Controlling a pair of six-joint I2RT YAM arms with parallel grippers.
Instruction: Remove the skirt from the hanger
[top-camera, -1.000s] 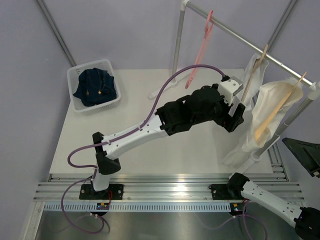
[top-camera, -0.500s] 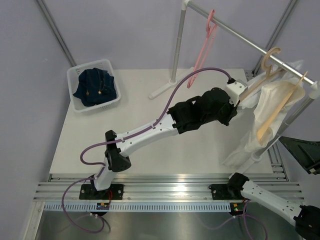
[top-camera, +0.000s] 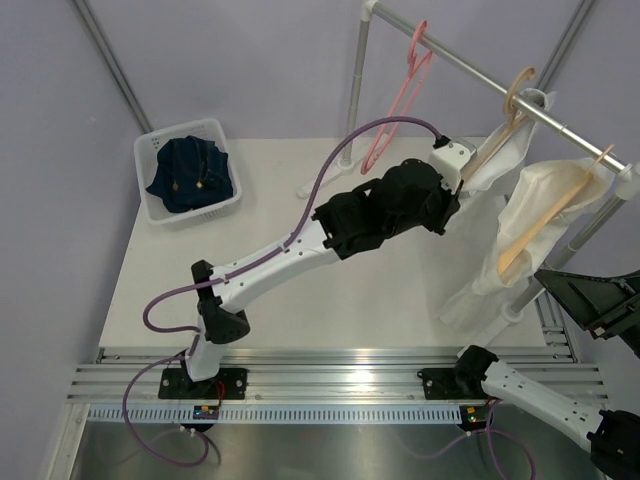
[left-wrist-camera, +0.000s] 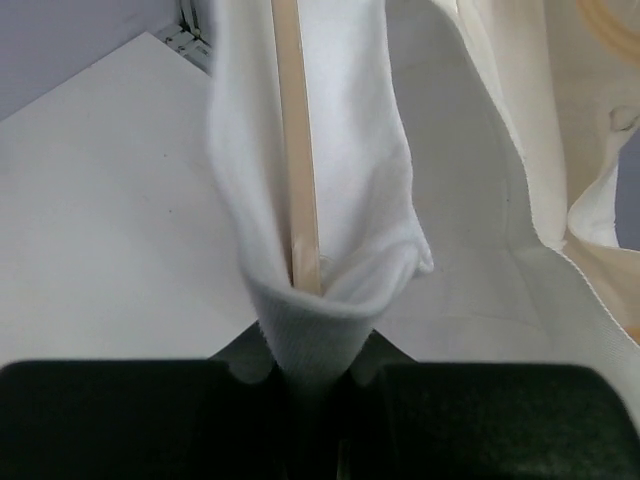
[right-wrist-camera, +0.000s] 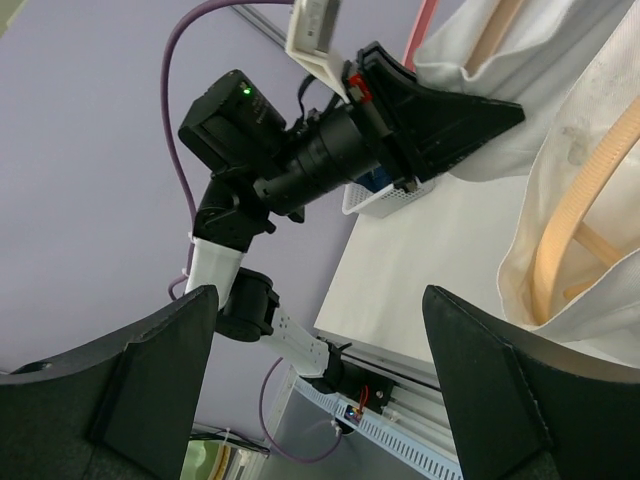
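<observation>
Basically, white skirt (left-wrist-camera: 330, 170) hangs on wooden hanger (left-wrist-camera: 297, 150) from the rail (top-camera: 470, 70), right rear of the table (top-camera: 260, 220). Left gripper (left-wrist-camera: 305, 385) is pinched tight on the skirt's lower fold, hanger bar just above it. Right gripper (right-wrist-camera: 320, 380) is spread wide, holding nothing, near a second cream garment (top-camera: 545, 200). Basket (top-camera: 150, 160) far left.

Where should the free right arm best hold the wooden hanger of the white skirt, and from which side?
Probably the wooden hanger's bare neck just below the hook, above the white skirt. Come from the right, the open right gripper's side, jaws across the flat wood; the left gripper pinches the cloth at the lower end.
</observation>
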